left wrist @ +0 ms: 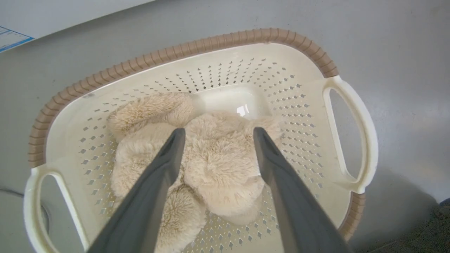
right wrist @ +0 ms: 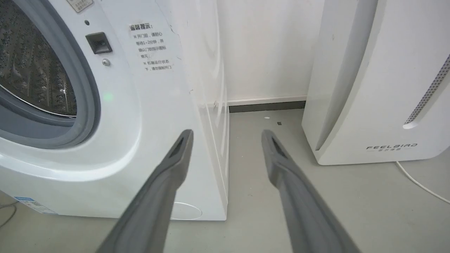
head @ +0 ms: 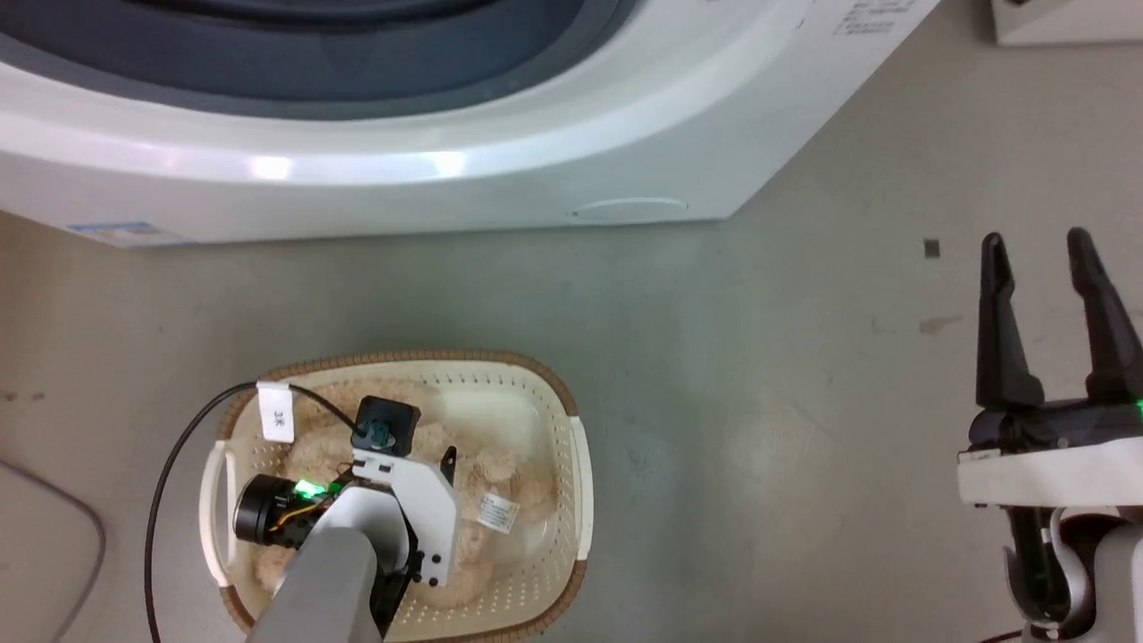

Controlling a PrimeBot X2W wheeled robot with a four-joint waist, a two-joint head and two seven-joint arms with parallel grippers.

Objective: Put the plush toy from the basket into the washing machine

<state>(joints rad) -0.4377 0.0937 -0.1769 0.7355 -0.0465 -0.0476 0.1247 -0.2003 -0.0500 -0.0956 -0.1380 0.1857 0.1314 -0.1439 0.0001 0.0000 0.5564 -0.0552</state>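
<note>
- The washer (head: 446,161) is standing across the top of the head view, with a strip of bare floor (head: 759,357) separating its front edge from the basket (head: 558,393).
- Open floor is stretching from the basket's right side to the right gripper (head: 1036,237), which is hanging with its fingers spread wide, gripping nothing.
- In the right wrist view a gap is running between the washer's side and a white appliance (right wrist: 369,88), with the porthole (steel drum showing inside) lying at the left.
- A black cable (head: 161,500) is looping past the basket's left handle.
- The toy (left wrist: 218,165) is lying in the basket, leaving perforated bottom bare around it.
- The left gripper (left wrist: 218,130) is over the toy, fingers wide apart. Whether they are touching the fur I cannot tell.
</note>
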